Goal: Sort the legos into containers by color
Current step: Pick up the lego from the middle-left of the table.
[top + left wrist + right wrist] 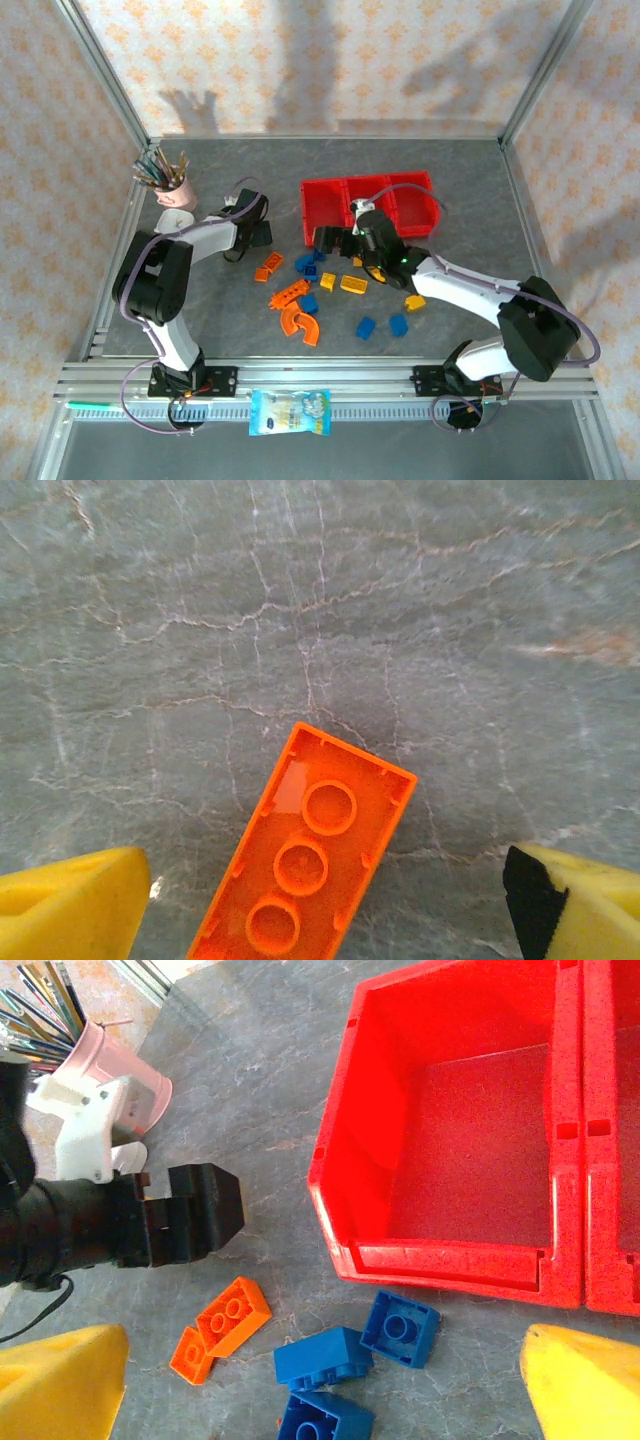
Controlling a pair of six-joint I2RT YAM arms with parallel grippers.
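Orange, yellow and blue legos lie scattered on the grey table in front of the red containers [345, 193]. My left gripper [257, 236] hangs open just behind an orange brick [268, 268]. That brick [305, 865] lies underside up between the yellow fingertips [70, 905]. My right gripper [326, 240] is open at the front left corner of the containers, above a cluster of blue bricks [305, 262]. In the right wrist view three blue bricks [335, 1355] lie between its fingertips [585, 1385], just in front of the empty left bin [470, 1130].
A pink cup of pencils [172, 186] stands at the back left, by the left arm. An orange curved piece [300, 325], a long orange piece [288, 293], yellow bricks [327, 281] and more blue ones [366, 327] lie mid-table. A snack packet [290, 412] rests on the front rail.
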